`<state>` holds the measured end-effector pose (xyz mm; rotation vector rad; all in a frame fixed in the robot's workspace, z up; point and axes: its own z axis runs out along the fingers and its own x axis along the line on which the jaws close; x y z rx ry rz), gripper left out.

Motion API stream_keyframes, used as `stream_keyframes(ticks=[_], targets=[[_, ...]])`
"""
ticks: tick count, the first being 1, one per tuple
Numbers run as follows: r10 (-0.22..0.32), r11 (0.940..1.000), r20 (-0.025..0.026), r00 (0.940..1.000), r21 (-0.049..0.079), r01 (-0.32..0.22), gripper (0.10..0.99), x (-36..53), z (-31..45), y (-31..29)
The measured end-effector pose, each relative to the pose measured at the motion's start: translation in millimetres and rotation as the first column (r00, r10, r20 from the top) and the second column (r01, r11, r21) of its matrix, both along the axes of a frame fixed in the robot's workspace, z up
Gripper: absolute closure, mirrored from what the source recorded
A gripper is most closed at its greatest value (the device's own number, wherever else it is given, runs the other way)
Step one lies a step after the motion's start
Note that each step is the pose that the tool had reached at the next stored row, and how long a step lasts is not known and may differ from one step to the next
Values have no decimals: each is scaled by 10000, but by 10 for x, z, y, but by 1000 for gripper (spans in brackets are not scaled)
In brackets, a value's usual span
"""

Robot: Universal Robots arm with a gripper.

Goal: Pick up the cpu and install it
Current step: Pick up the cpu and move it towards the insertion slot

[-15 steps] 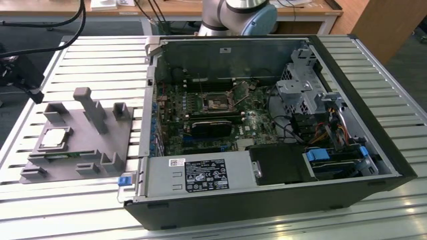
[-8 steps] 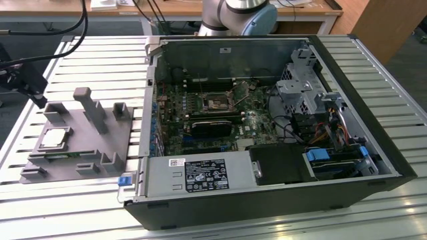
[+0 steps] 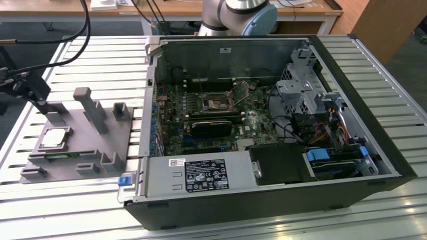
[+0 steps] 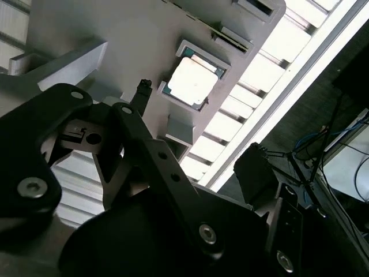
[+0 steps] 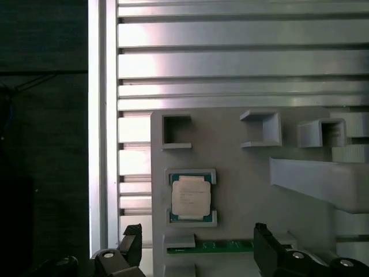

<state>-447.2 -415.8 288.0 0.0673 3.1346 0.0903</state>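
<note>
1. Metal slats form the surface [image 3: 80,210] across the exterior view.
2. Black open computer case [image 3: 227,55] fills the centre and right.
3. Grey tray [image 3: 83,142] sits at the exterior view's left.
4. Silver cpu [image 3: 55,137] lies flat in a tray pocket, untouched.
5. Black fingers [image 5: 262,242] stand wide apart, empty, clear of the cpu.

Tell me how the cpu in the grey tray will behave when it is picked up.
The cpu looks like a stiff flat plate with a metal top, so it probably won't bend. That smooth, shiny top may be slippery. It lies flat between low walls of the tray, so a nudge likely won't slide or tip it.
</note>
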Motion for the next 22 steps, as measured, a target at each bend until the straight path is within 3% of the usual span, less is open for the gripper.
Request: stream_keyframes(ticks=[4, 5, 10, 11, 14, 16, 22], targets=[[39, 10000, -1, 10000, 0, -39, 247, 0, -73, -3], [50, 10000, -1, 10000, 0, -50, 314, 0, -91, -4], [144, 9999, -1, 9999, 0, -144, 333, 0, -182, -11], [175, 9998, -2, 9998, -1, -175, 396, 0, -200, -13], [257, 9997, 0, 9997, 0, -257, 396, 0, -255, -16], [278, 9996, -1, 9996, 0, -278, 396, 0, -351, -17], [278, 9996, -2, 9996, 0, -278, 396, 0, -460, -17]])
